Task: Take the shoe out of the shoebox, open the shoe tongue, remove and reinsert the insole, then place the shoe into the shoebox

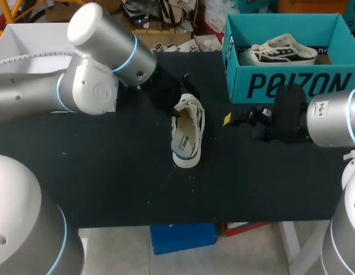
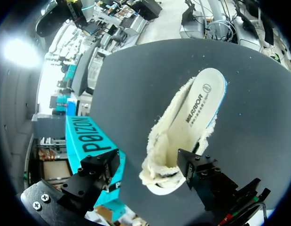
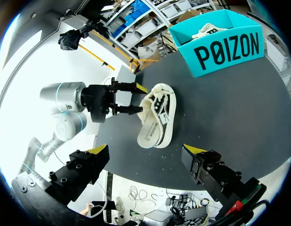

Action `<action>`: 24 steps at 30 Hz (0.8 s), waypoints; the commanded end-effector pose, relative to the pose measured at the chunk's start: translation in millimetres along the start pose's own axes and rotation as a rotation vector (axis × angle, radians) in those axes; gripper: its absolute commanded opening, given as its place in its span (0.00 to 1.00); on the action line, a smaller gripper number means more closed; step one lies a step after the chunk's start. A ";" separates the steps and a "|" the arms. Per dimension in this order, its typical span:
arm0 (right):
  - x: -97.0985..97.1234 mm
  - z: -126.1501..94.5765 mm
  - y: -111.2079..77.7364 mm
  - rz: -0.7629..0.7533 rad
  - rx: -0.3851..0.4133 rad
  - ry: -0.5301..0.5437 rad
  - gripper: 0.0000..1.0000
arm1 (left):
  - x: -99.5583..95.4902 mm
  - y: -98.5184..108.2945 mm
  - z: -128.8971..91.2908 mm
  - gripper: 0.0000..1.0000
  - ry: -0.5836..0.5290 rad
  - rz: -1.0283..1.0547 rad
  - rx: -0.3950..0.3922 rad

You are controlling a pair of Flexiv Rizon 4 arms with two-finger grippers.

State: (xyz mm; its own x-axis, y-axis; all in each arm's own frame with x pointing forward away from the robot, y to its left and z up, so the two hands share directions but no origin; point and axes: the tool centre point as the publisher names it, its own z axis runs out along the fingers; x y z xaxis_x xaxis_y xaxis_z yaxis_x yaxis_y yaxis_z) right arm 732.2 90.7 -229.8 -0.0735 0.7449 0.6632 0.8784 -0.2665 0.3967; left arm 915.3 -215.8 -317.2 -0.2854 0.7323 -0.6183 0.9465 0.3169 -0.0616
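A white shoe [image 1: 187, 133] with fleece lining lies on the black table, its white insole [image 2: 194, 110] showing inside. My left gripper [image 1: 172, 105] is at the shoe's far, laced end. It stands open in the left wrist view [image 2: 147, 169], with the fleecy end of the shoe [image 2: 157, 176] between its fingers. In the right wrist view the left gripper [image 3: 132, 99] has its yellow tips spread beside the shoe [image 3: 157, 117]. My right gripper [image 3: 145, 157] is open and empty, off to the shoe's right [image 1: 231, 118].
The teal shoebox [image 1: 286, 86] stands at the back right with a second, white-soled shoe [image 1: 279, 51] inside; it also shows as the shoebox [image 2: 89, 141] and the shoebox [image 3: 225, 47] in the wrist views. A white box [image 1: 22, 40] sits at the back left.
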 end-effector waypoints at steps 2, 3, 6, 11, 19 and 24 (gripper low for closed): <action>0.6 0.5 -0.1 0.000 0.000 -0.002 1.00 | -9.9 0.5 12.1 0.57 0.046 0.007 -0.029; 0.6 0.5 -0.1 0.000 0.000 -0.002 1.00 | -9.6 -0.7 13.4 0.52 0.051 0.007 -0.030; 0.6 0.5 -0.1 0.000 0.000 -0.002 1.00 | -6.6 -2.2 17.5 0.53 0.077 0.003 -0.031; 0.6 0.5 -0.1 0.000 0.000 -0.002 1.00 | -1.0 -1.9 21.0 0.46 0.118 0.003 -0.047; 0.6 0.5 -0.1 0.000 0.000 -0.002 1.00 | 10.0 3.3 17.2 0.55 0.150 -0.006 -0.075; 0.6 0.5 -0.1 0.000 0.000 -0.002 1.00 | 10.2 8.4 19.9 0.51 0.172 0.004 -0.110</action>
State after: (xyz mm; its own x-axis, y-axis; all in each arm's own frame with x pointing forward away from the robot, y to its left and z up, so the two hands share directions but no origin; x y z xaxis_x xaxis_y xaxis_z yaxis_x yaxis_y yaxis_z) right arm 732.2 90.7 -229.8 -0.0735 0.7448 0.6632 0.8784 -0.2665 0.3966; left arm 923.4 -213.5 -340.3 -0.3058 0.8173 -0.4883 0.9319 0.3620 0.0223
